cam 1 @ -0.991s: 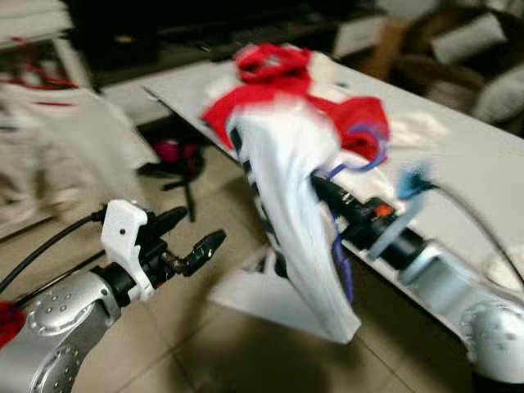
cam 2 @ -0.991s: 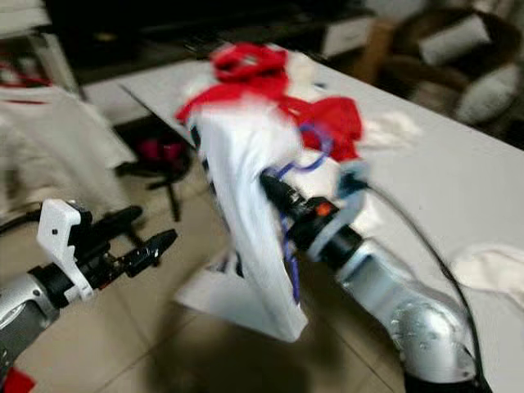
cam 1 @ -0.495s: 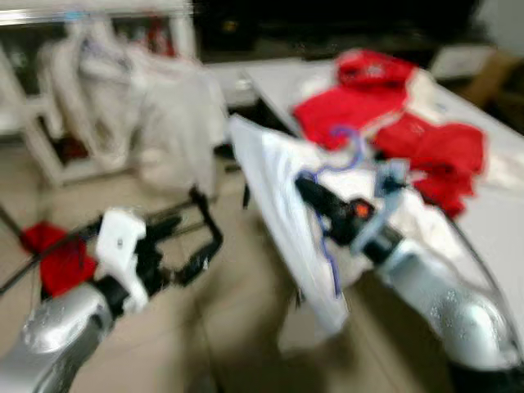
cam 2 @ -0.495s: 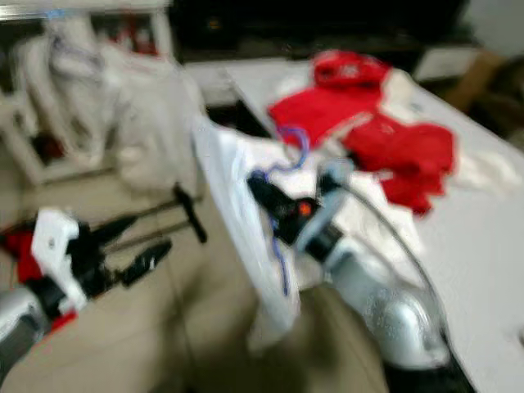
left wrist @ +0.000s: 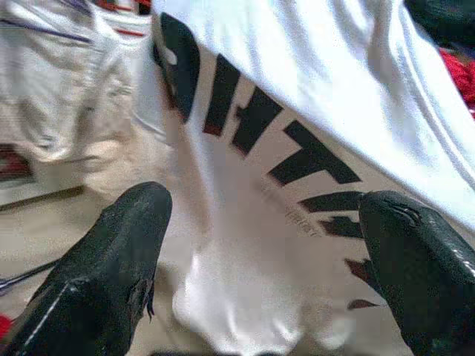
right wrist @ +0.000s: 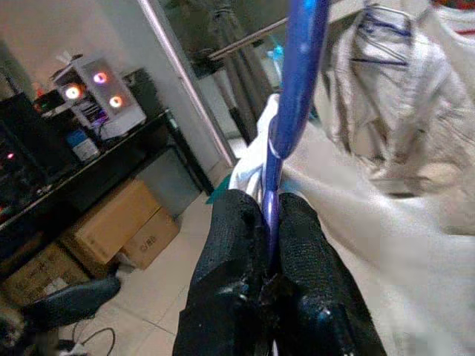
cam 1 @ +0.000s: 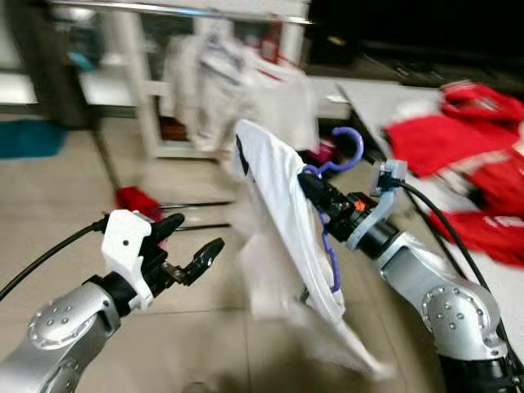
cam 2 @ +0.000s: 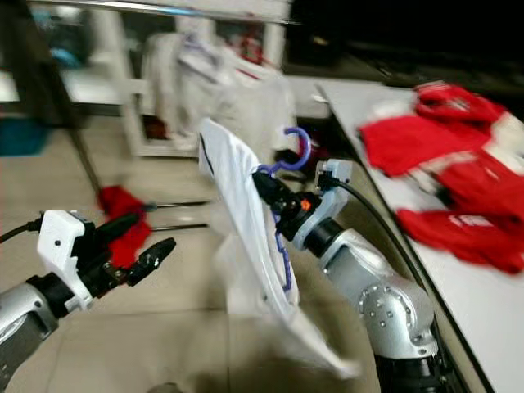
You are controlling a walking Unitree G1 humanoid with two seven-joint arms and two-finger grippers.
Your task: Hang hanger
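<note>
The right gripper (cam 1: 309,185) is clamped on the purple hanger (cam 1: 332,246), fingers (right wrist: 230,252) pressed together around its bar. The hanger carries a white shirt (cam 1: 282,213) with black lettering and is held in mid-air above the tiled floor (cam 1: 74,196), its hook (cam 1: 348,147) pointing up. The left gripper (cam 1: 190,248) is raised beside the shirt, apart from it, fingers (left wrist: 111,259) spread wide and holding nothing. Ahead stands a clothes rack (cam 1: 180,11) with a metal rail and pale garments (cam 1: 237,82) hanging from it. Red clothes (cam 1: 458,139) lie on the white table (cam 1: 368,94) to the right. A red cloth (cam 1: 135,199) lies on the floor near the rack.
</note>
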